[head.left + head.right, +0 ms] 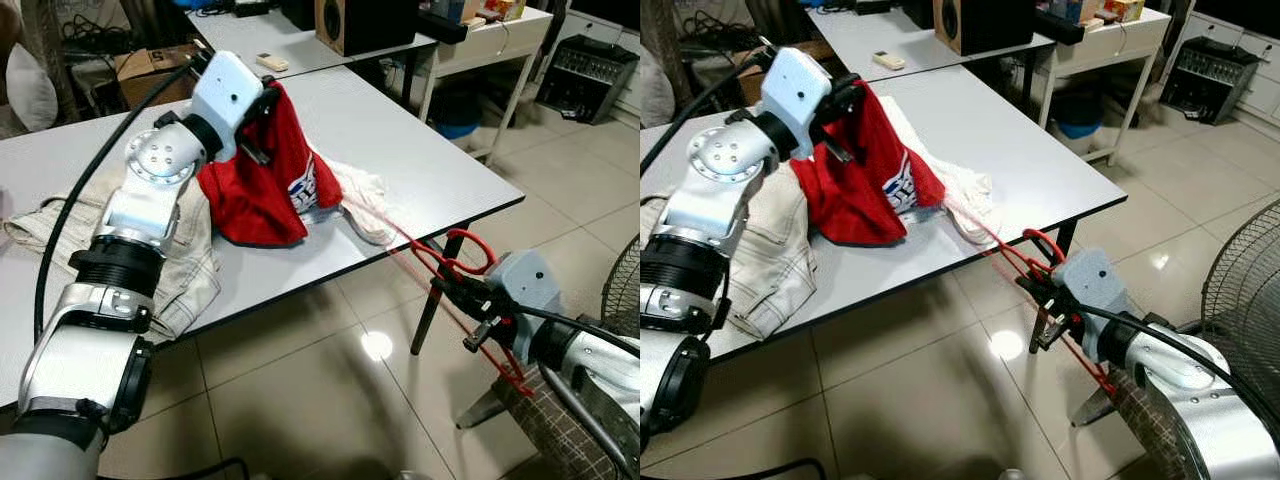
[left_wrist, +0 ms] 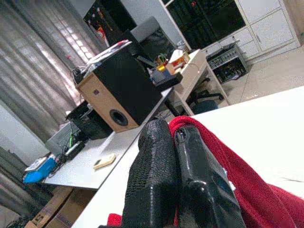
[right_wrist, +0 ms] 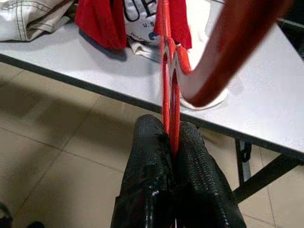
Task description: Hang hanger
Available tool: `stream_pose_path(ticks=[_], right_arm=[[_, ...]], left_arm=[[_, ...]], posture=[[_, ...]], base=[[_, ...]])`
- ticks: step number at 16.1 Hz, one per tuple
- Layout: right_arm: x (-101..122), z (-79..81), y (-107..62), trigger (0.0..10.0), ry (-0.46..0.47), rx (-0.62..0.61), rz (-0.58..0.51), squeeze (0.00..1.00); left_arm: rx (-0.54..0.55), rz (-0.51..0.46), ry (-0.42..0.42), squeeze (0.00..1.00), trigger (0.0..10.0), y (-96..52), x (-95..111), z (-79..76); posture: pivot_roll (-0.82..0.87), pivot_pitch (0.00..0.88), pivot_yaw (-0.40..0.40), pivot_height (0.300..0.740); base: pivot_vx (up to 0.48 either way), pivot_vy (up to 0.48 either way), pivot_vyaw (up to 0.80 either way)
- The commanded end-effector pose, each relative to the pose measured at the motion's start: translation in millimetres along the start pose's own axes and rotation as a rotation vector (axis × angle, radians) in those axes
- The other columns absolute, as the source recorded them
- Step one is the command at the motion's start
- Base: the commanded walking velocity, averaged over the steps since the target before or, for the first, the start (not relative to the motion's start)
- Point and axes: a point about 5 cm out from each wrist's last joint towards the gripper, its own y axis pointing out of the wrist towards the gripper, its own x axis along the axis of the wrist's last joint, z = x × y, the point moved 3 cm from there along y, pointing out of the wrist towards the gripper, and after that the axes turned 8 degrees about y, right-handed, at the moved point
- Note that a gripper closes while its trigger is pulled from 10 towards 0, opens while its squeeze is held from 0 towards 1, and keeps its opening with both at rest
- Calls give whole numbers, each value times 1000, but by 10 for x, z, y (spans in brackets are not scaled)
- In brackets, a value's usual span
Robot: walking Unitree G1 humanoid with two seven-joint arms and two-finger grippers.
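Right gripper (image 1: 470,300), at the frame's lower right beyond the table (image 1: 420,160) edge, is clamped on the red hanger (image 1: 440,262), arm reaching forward. Left gripper (image 1: 262,120), upper left with elbow bent, pinches the red shirt (image 1: 255,190) lifted above the tabletop; its white print is partly readable: "U.S."

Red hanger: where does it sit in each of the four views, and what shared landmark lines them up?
Left eye: red hanger lower right, off the table edge.
Right eye: centre right.
Left wrist: not in it.
Right wrist: centre, running up from the right gripper shut on it.
Shared landmark: red shirt.
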Motion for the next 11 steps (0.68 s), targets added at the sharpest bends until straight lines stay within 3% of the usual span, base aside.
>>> stream_pose_path(ticks=[1,6,11], right_arm=[[98,22,-35,10000,-19,28,-41,0],[278,169,-62,10000,6,132,-128,0],[253,53,197,10000,51,40,-122,0]], left_arm=[[-5,-1,16,0,0,16,16,18],[-91,17,15,0,0,45,-34,-162],[-202,-29,-8,0,0,34,75,-411]], posture=[[-250,0,94,740],[-250,0,95,740],[-240,0,90,740]], base=[[0,0,0],[0,0,0],[0,0,0]])
